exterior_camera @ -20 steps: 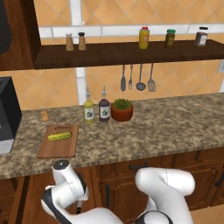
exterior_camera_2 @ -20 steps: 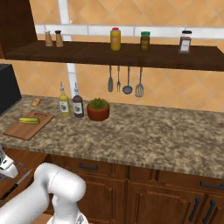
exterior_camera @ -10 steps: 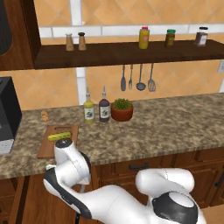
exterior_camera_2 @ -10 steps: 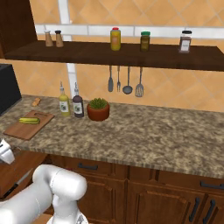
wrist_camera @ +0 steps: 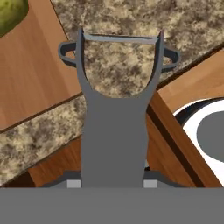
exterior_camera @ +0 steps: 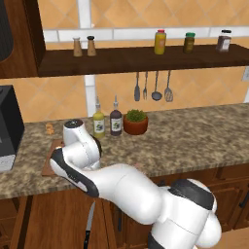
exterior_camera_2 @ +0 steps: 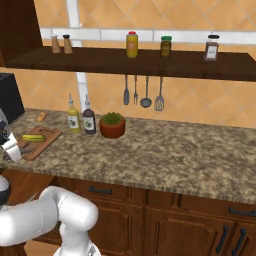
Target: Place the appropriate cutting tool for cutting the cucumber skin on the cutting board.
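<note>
The pincer (wrist_camera: pixel 113 181) grips the peeler (wrist_camera: pixel 117 109); carry it further over the cutting board (wrist_camera: pixel 37 70), clear of the cucumber (wrist_camera: pixel 11 15), then lower.

Light is even and warm across both base views, soft and without glare; the rendered surfaces look flat and slightly soft-edged. The shelf (exterior_camera_2: pixel 150 62) casts no dim band on the wall beneath it, and faint shadows sit beside the bottles on the tabletop (exterior_camera_2: pixel 165 155). In the hand view the peeler (wrist_camera: pixel 117 118) looms close and smooth, mildly blurred, with a dark shadow line along the cabinet edge
</note>
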### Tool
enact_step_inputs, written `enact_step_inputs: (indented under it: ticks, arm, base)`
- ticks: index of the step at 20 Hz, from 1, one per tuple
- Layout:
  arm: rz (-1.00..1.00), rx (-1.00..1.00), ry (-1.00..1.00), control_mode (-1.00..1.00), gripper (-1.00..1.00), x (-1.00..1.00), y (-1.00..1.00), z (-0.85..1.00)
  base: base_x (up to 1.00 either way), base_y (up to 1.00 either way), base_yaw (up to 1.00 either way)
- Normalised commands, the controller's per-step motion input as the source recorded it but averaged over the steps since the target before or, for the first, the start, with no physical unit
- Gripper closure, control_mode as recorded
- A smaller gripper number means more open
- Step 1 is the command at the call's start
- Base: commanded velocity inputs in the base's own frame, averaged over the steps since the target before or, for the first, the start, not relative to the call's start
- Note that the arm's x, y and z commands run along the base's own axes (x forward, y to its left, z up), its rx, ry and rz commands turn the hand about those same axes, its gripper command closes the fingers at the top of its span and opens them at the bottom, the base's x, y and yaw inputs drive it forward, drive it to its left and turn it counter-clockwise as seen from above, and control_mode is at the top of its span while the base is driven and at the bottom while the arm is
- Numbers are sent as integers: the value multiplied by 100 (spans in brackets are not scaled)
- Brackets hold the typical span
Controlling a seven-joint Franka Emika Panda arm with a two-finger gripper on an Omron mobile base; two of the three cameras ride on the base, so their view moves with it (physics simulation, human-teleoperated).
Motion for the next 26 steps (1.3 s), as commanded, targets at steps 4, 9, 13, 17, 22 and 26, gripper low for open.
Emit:
enact_step_inputs:
  ticks: [4,9,13,17,22,26]
  arm:
    - [-12,0,0,-100,100,92,9,-6]
    - [-5,0,1,-100,100,76,17,-30]
    - [-3,0,5,-100,100,61,40,-24]
    - [-3,0,14,-100,100,35,45,-25]
    - [-3,0,13,-100,100,14,32,-29]
    - [-2,0,11,-100,100,25,31,-23]
  base:
    - [0,0,0]
    - [0,0,0]
    - [0,0,0]
    - [0,0,0]
    - [0,0,0]
    - [0,0,0]
